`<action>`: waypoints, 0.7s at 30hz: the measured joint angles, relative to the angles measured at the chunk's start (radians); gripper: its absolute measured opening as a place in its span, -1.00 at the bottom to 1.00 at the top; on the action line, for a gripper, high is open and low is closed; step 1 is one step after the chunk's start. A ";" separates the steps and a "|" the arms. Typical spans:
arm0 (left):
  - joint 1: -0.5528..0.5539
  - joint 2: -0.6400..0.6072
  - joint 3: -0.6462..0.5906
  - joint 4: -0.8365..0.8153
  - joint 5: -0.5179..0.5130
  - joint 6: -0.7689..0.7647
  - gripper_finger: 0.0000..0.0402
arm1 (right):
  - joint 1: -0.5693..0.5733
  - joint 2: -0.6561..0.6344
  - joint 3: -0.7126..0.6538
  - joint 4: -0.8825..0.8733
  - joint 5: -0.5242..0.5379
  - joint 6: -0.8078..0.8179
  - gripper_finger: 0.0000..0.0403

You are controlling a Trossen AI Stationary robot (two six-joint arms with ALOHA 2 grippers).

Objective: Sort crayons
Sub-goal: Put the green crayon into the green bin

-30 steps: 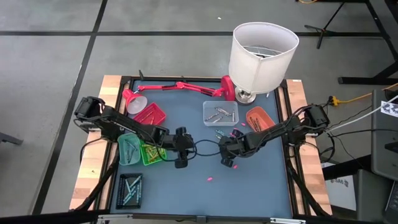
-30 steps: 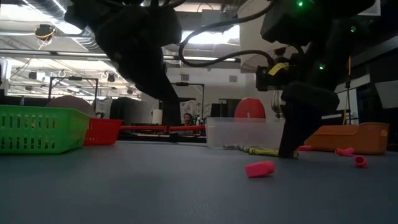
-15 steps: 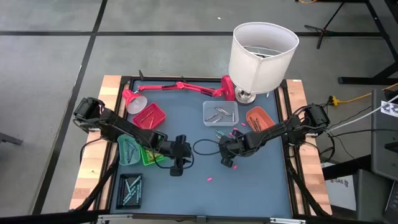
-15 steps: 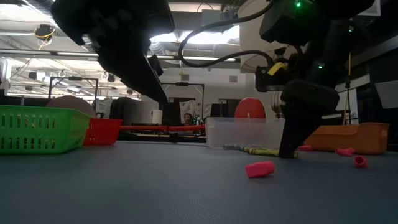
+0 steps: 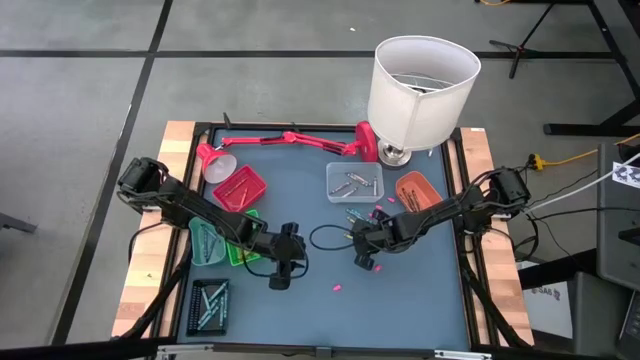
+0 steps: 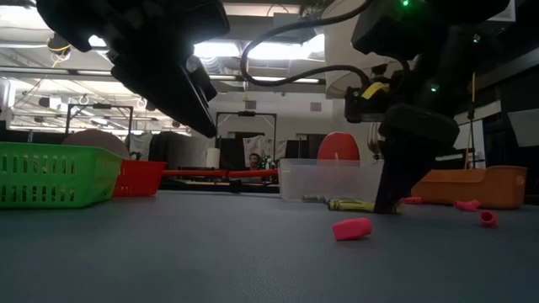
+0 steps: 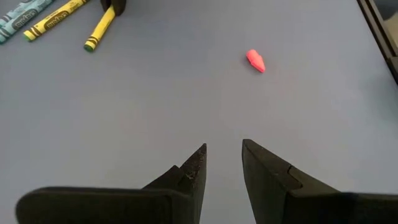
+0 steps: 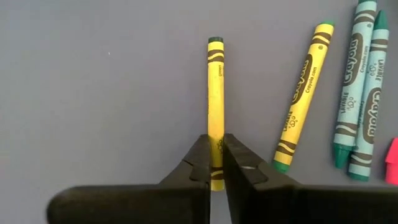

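Fingers of our right gripper (image 8: 216, 163) clamped a paper-wrapped yellow crayon (image 8: 216, 99) lying on the smooth mat, while our left gripper (image 7: 222, 163), at nine o'clock, hung slightly parted.

The yellow crayon's (image 8: 216, 93) lower end shows between the fingers.

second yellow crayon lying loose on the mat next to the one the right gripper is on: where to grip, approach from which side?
Grip the free yellow paper-wrapped crayon mid-shaft, coming straight down, fingers across its thin width. It lies flat on the blue-grey mat, slightly angled. The side facing the pinched yellow crayon is open; two teal crayons lie close on the other, so keep that finger tight. The right gripper is busy; the left gripper is open.
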 joint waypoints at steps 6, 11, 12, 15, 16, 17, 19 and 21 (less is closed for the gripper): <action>0.002 0.000 0.000 0.000 -0.001 0.000 -0.57 | 0.000 0.001 -0.001 0.031 0.000 0.000 -0.93; 0.001 0.000 0.000 0.000 -0.026 0.000 -0.57 | 0.000 0.005 -0.001 0.141 -0.008 -0.025 -0.92; 0.001 0.000 0.000 0.000 -0.029 0.000 -0.57 | 0.000 0.005 -0.001 0.172 -0.008 -0.039 -0.92; 0.001 0.000 0.000 0.006 -0.045 0.000 -0.57 | 0.000 0.005 -0.001 0.269 -0.006 -0.078 -0.91; 0.001 0.000 0.000 0.010 -0.051 0.000 -0.57 | 0.000 0.005 -0.001 0.307 -0.004 -0.094 -0.91; 0.001 0.000 0.000 0.011 -0.056 0.000 -0.57 | 0.000 0.005 0.000 0.341 -0.003 -0.110 -0.91; 0.002 0.000 0.000 0.012 -0.059 0.000 -0.57 | 0.000 0.005 0.000 0.411 -0.002 -0.150 -0.91; 0.002 0.000 0.000 0.013 -0.077 0.000 -0.57 | 0.000 0.004 0.001 0.468 -0.004 -0.180 -0.91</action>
